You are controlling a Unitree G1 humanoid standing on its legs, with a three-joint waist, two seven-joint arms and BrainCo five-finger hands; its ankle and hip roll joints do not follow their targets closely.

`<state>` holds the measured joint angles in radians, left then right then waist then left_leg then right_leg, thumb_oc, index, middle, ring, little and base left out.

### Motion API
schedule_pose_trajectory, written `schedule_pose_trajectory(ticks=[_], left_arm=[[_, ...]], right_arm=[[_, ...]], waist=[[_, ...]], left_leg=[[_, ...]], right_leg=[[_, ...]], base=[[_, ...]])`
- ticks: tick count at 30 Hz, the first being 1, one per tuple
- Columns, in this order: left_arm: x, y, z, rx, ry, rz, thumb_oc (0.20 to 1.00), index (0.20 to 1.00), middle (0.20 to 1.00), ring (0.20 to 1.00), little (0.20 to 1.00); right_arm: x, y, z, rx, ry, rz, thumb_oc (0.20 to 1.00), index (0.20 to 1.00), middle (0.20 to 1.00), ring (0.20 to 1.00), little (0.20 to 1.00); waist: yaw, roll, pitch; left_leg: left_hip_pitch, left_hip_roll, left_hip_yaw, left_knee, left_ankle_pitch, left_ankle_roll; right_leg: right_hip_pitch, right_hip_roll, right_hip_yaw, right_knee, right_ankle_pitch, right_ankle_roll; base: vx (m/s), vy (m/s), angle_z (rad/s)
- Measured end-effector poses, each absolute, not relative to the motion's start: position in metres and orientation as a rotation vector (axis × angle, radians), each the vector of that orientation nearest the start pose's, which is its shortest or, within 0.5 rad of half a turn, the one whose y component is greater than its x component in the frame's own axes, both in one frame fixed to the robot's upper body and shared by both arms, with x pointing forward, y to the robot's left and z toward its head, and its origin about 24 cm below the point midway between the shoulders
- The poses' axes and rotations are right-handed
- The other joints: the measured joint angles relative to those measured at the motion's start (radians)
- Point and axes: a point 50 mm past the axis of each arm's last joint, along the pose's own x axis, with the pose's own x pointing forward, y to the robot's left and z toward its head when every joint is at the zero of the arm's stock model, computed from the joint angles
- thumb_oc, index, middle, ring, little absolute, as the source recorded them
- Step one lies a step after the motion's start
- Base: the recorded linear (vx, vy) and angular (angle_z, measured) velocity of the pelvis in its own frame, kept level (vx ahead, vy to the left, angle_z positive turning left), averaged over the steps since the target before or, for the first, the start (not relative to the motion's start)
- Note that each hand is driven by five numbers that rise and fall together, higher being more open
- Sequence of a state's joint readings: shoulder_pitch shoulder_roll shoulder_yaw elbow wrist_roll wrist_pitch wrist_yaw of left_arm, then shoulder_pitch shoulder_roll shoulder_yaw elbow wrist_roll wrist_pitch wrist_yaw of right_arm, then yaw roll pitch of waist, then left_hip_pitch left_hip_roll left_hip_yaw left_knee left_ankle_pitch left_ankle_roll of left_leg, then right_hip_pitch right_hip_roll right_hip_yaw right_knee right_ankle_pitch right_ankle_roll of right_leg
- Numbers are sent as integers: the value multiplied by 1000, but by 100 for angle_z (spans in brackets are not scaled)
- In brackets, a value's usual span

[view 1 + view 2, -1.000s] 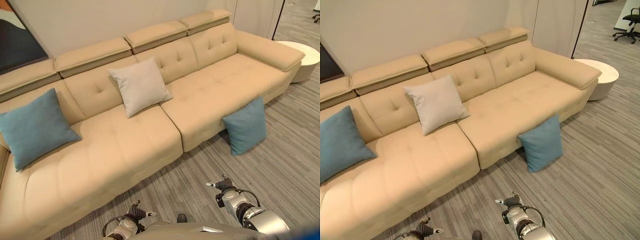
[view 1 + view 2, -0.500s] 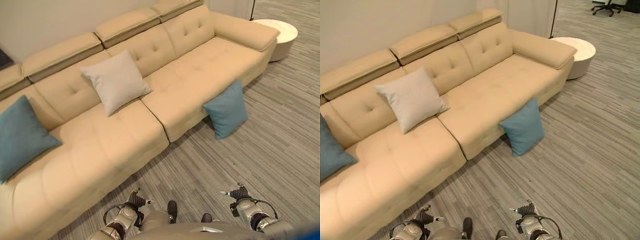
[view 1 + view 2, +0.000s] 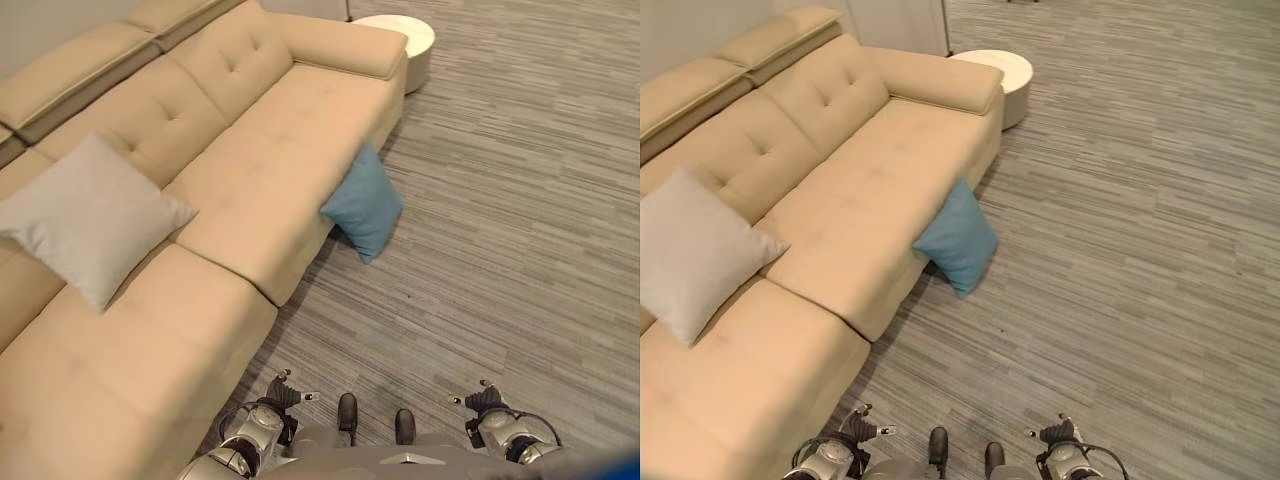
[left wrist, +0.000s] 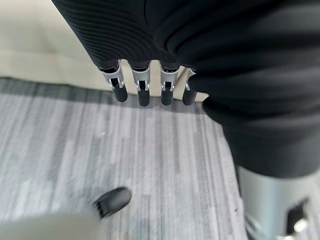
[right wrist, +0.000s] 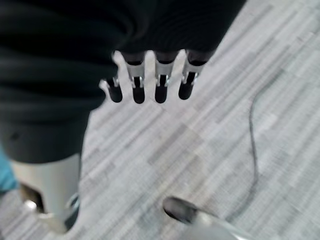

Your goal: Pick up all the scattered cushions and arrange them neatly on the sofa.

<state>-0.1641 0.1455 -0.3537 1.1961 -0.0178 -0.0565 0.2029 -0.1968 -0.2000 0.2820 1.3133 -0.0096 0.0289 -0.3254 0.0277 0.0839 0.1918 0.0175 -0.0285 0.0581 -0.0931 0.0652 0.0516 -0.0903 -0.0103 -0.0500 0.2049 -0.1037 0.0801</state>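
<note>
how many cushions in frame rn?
2. The grey cushion rests on the sofa against the backrest. The blue cushion stands on the floor, leaning against the sofa's front edge. More may lie outside the view.

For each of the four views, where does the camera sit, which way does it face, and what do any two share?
Left eye view: head, looking down at sofa, blue cushion leaning against its front; both hands low.
Right eye view: same scene slightly offset; grey cushion on the seat.
Left wrist view: along left hand, fingers straight, over floor.
Right wrist view: along right hand, fingers straight.
Both wrist views share the striped floor.
</note>
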Motion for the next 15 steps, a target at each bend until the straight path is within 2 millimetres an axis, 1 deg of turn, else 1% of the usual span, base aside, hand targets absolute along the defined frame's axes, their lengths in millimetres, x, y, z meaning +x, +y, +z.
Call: schedule_pose_trajectory(ticks=[1,2,3,4,5,6,7,8,9,10,11,12,13,14,15], left_arm=[[168,185,-143,468,943,-36,1000,1000,1000,1000,1000],[168,185,-143,468,943,-36,1000,1000,1000,1000,1000],[172,191,-140,481,934,-24,1000,1000,1000,1000,1000],[168,192,-142,469,944,-13,1000,1000,1000,1000,1000],[163,194,-144,467,959,-7,1000,1000,1000,1000,1000],[150,198,-149,467,999,-1,1000,1000,1000,1000,1000],[145,198,-151,467,1017,0,1000,1000,1000,1000,1000],[139,199,-153,465,1032,1,1000,1000,1000,1000,1000],[134,200,-154,464,1042,1,1000,1000,1000,1000,1000],[129,198,-156,461,1057,-7,1000,1000,1000,1000,1000],[121,198,-159,459,1085,-5,1000,1000,1000,1000,1000],[123,197,-159,442,1080,8,1000,1000,1000,1000,1000],[127,199,-157,440,1072,16,1000,1000,1000,1000,1000],[130,201,-156,444,1063,22,1000,1000,1000,1000,1000],[130,201,-156,434,1064,33,1000,1000,1000,1000,1000]], right_arm=[[166,-218,-141,-594,1037,-149,1000,1000,1000,1000,1000],[166,-218,-141,-594,1036,-149,1000,1000,1000,1000,1000],[175,-214,-138,-588,1009,-141,1000,1000,1000,1000,1000],[183,-213,-134,-585,986,-140,1000,1000,1000,1000,1000],[183,-210,-135,-580,988,-134,1000,1000,1000,1000,1000],[182,-207,-136,-586,987,-121,1000,1000,1000,1000,1000],[179,-209,-137,-592,997,-121,1000,1000,1000,1000,1000],[173,-210,-140,-591,1013,-121,1000,1000,1000,1000,1000],[167,-211,-142,-590,1029,-121,1000,1000,1000,1000,1000],[163,-215,-143,-596,1039,-126,1000,1000,1000,1000,1000],[153,-220,-145,-603,1061,-134,1000,1000,1000,1000,1000],[149,-225,-146,-602,1073,-150,1000,1000,1000,1000,1000],[147,-227,-146,-599,1077,-160,1000,1000,1000,1000,1000],[148,-228,-146,-602,1075,-164,1000,1000,1000,1000,1000],[148,-229,-145,-605,1075,-165,1000,1000,1000,1000,1000]], waist=[[6,-7,23],[6,-7,24],[18,-17,48],[27,-13,48],[33,-17,46],[30,-30,41],[24,-32,39],[23,-40,32],[21,-39,23],[23,-22,15],[29,-25,-8],[32,-37,-20],[37,-54,-30],[47,-68,-38],[51,-66,-38]], left_leg=[[-1,5,42,2,-4,16],[-1,5,43,2,-4,16],[-10,5,76,18,-16,30],[-5,11,109,15,-43,24],[8,12,115,12,-57,16],[29,15,125,11,-74,2],[38,23,125,14,-77,-1],[52,29,123,16,-83,-14],[57,43,116,32,-90,-28],[71,73,114,48,-92,-40],[67,103,95,118,-91,-42],[21,114,90,230,-96,-66],[-37,117,86,338,-86,-88],[-104,127,85,468,-60,-127],[-155,147,67,593,-35,-160]], right_leg=[[-68,-28,-67,109,-29,45],[-70,-29,-69,113,-30,45],[-133,-78,-133,193,-36,57],[-138,-187,-321,174,-42,44],[-131,-219,-376,132,-38,45],[-120,-251,-393,67,-15,53],[-110,-252,-388,42,19,54],[-99,-247,-390,42,58,49],[-68,-229,-396,17,79,-6],[-24,-191,-405,-27,82,-15],[61,-139,-421,-139,108,-40],[95,-129,-433,-183,113,-45],[98,-132,-435,-197,109,-51],[103,-129,-432,-211,106,-72],[121,-113,-429,-220,98,-97]], base=[[34,-47,-69],[111,-71,-73],[159,-81,-74],[239,-128,-94],[303,-190,-80],[239,-158,-44],[214,-182,-18],[139,-151,14],[183,-207,7],[155,-316,1],[132,-340,2],[158,-396,7],[93,-192,0],[112,-146,-21],[156,-90,-41]])
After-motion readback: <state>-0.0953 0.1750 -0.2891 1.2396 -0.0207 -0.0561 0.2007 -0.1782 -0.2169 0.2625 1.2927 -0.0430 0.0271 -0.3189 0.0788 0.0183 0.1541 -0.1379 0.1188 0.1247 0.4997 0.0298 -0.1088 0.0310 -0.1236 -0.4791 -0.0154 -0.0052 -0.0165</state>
